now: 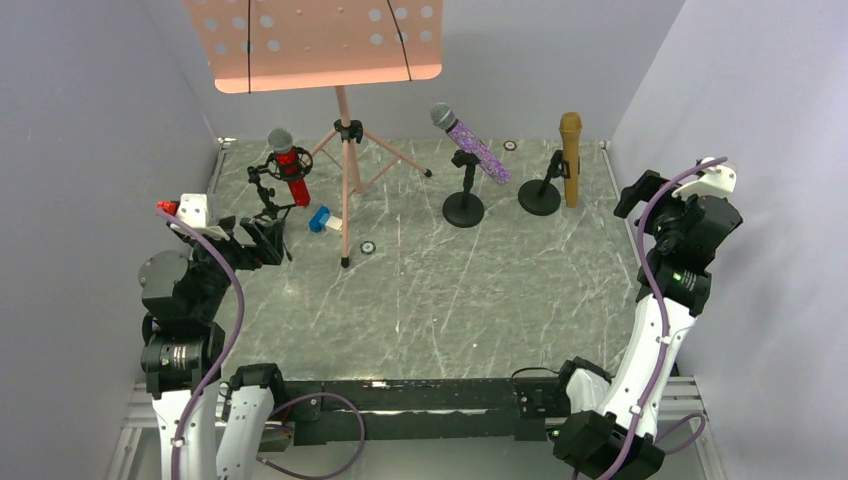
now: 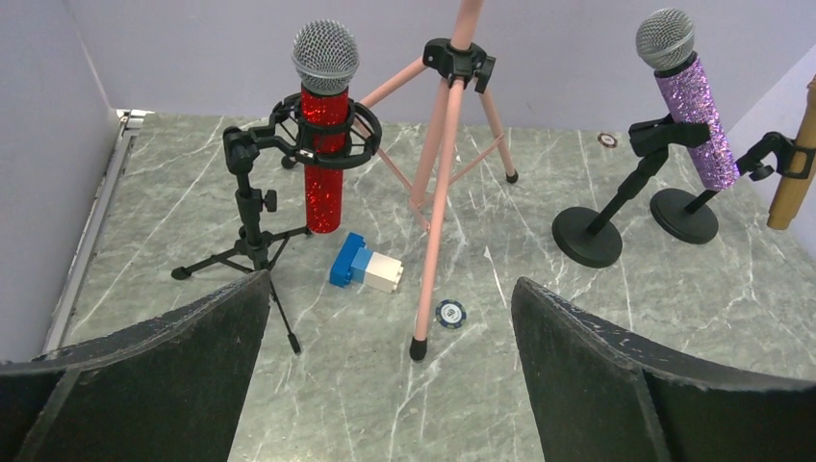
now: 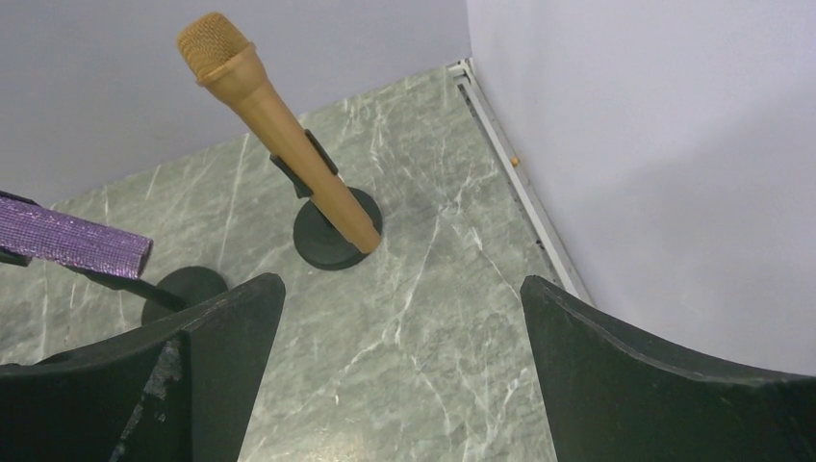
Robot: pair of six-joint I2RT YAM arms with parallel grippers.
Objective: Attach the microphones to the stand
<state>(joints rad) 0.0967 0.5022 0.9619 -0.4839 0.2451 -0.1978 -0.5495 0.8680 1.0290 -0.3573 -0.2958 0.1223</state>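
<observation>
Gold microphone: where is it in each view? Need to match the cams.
Top external: gold microphone at the far right of the table, upright, beside its round-base stand.
Left wrist: gold microphone only a sliver at the right edge.
Right wrist: gold microphone upper left of centre, leaning, head up-left.
Shared landmark: the purple microphone, to its left in all three.

Left edge crops purple microphone (head, perhaps clip).
</observation>
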